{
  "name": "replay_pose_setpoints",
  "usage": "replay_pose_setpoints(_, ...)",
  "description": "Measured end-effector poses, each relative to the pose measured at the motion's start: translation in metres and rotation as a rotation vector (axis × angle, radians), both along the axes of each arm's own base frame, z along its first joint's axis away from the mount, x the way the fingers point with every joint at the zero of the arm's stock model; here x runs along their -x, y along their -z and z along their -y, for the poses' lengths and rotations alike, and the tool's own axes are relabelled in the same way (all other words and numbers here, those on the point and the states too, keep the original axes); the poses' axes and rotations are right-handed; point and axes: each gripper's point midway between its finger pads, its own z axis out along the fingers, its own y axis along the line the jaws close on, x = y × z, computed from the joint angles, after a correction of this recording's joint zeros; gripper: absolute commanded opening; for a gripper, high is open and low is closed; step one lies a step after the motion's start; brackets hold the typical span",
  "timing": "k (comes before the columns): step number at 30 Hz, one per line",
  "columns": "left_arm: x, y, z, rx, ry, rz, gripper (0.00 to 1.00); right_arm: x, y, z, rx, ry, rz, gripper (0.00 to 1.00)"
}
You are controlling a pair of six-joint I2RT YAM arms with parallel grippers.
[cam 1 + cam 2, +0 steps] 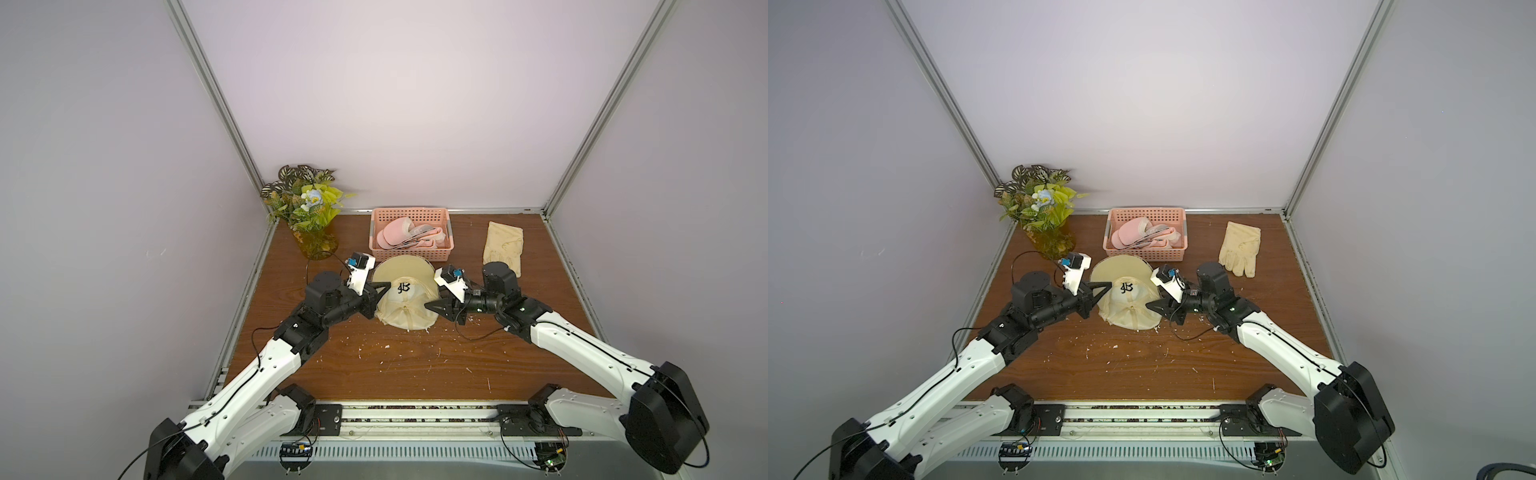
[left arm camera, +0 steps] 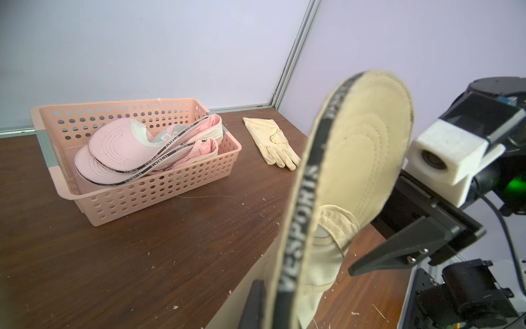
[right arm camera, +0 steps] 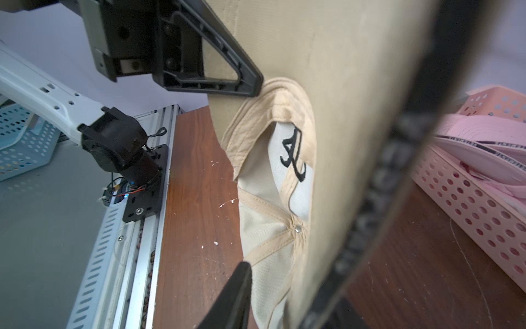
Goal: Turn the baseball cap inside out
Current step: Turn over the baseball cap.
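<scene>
The beige baseball cap (image 1: 405,307) (image 1: 1129,307) is held up in the air over mid-table with its brim tipped up at the far side. Its crown shows taped seams and the white backing of a black logo (image 3: 293,153). My left gripper (image 1: 380,291) (image 2: 270,302) is shut on the cap's left edge, where the black lettered trim (image 2: 301,228) runs between its jaws. My right gripper (image 1: 428,307) (image 3: 287,284) straddles the cap's right edge. One of its fingers (image 3: 242,284) lies against the crown fabric and the other is hidden behind the brim. I cannot tell whether it presses.
A pink perforated basket (image 1: 409,214) holding pink caps stands just behind the brim. A cream glove (image 1: 503,245) lies at the back right, and a plant in a yellow vase (image 1: 309,208) stands at the back left. White scraps dot the wooden table (image 1: 415,365).
</scene>
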Motion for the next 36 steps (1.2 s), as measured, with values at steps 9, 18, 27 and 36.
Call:
replay_pose_setpoints(9,-0.010,-0.015,-0.011,0.080,-0.034,-0.023,0.00,0.018,0.012,-0.007,-0.009,-0.109,-0.085,0.40)
replay_pose_setpoints(18,-0.007,-0.022,-0.006,0.122,-0.005,-0.026,0.00,0.025,0.010,-0.011,-0.031,-0.144,-0.111,0.27)
replay_pose_setpoints(27,-0.006,-0.026,-0.004,0.145,0.008,-0.028,0.00,0.013,-0.017,-0.002,-0.117,0.000,-0.047,0.00)
replay_pose_setpoints(36,-0.015,-0.035,-0.007,0.204,-0.052,-0.065,0.00,-0.044,-0.020,0.037,-0.130,0.480,-0.077,0.00)
